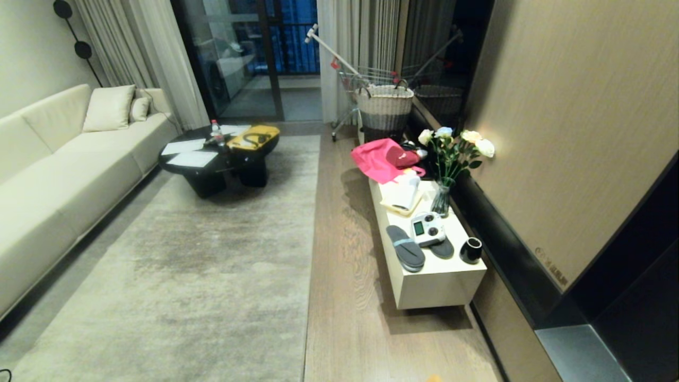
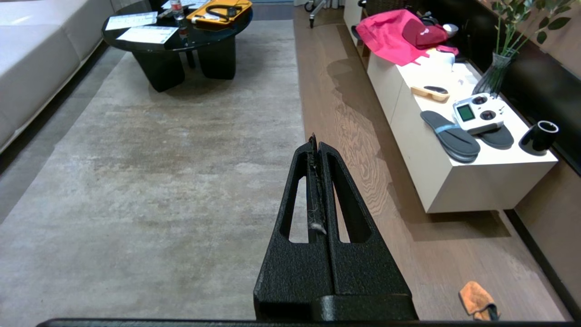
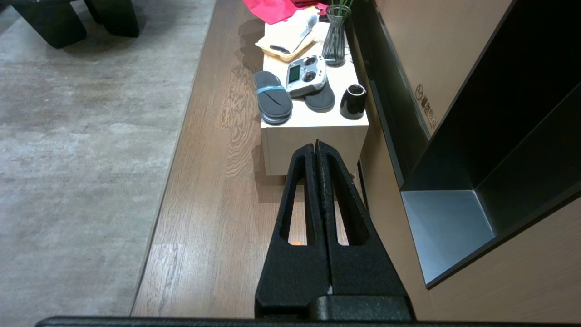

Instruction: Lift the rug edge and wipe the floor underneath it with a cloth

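The rug edge (image 1: 313, 233) lies flat, a straight border running near to far beside the wood floor (image 1: 345, 297). The orange cloth (image 2: 476, 299) sits crumpled on the floor, near and right. A vase (image 1: 441, 199) on the bench (image 1: 435, 286) holds flowers (image 1: 456, 146). Left gripper (image 2: 316, 147) and right gripper (image 3: 317, 147) hang empty, fingers pressed together.
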Controlling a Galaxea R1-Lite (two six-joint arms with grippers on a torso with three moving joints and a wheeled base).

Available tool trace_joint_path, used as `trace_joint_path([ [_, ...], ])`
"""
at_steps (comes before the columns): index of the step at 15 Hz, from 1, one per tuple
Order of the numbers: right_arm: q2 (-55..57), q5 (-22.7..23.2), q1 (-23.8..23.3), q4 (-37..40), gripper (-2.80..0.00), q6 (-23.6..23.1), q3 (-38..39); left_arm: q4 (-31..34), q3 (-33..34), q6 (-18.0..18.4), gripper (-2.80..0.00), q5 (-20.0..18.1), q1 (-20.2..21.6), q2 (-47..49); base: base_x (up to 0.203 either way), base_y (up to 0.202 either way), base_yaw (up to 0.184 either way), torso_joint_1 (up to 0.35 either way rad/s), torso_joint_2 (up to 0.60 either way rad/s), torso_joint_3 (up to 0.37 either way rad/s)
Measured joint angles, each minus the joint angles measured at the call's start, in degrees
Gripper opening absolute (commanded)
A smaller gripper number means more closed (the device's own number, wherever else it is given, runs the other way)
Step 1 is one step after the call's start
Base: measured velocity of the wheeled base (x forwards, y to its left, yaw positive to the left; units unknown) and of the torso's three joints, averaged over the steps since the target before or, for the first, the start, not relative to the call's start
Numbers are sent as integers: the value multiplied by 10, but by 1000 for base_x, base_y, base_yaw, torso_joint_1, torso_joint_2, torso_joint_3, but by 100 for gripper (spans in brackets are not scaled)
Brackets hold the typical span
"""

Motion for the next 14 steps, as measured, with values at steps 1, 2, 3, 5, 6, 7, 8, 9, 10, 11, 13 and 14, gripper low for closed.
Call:
trace_joint_path([
  [1,0,0,0,0,-280,-1,0,0,0,0,-280,0,0,0,0,0,0,0,0,0],
  [2,0,0,0,0,-280,0,0,0,0,0,-280,0,0,0,0,0,0,0,0,0],
  [3,0,0,0,0,-280,1,0,0,0,0,-280,0,0,0,0,0,0,0,0,0],
  [5,0,-1,0,0,-280,11,0,0,0,0,-280,0,0,0,0,0,0,0,0,0],
  [6,0,-1,0,0,-280,12,0,0,0,0,-280,0,0,0,0,0,0,0,0,0],
  [7,0,-1,0,0,-280,13,0,0,0,0,-280,0,0,0,0,0,0,0,0,0],
  [8,0,-1,0,0,-280,13,0,0,0,0,-280,0,0,0,0,0,0,0,0,0],
  [9,0,-1,0,0,-280,13,0,0,0,0,-280,0,0,0,0,0,0,0,0,0],
  [10,0,-10,0,0,-280,15,0,0,0,0,-280,0,0,0,0,0,0,0,0,0],
  [11,0,-17,0,-1,-280,17,0,0,0,0,-280,0,0,0,0,0,0,0,0,0],
  [13,0,-19,0,0,-280,17,0,0,0,0,-280,0,0,0,0,0,0,0,0,0],
  [14,0,-19,0,0,-280,18,0,0,0,0,-280,0,0,0,0,0,0,0,0,0],
])
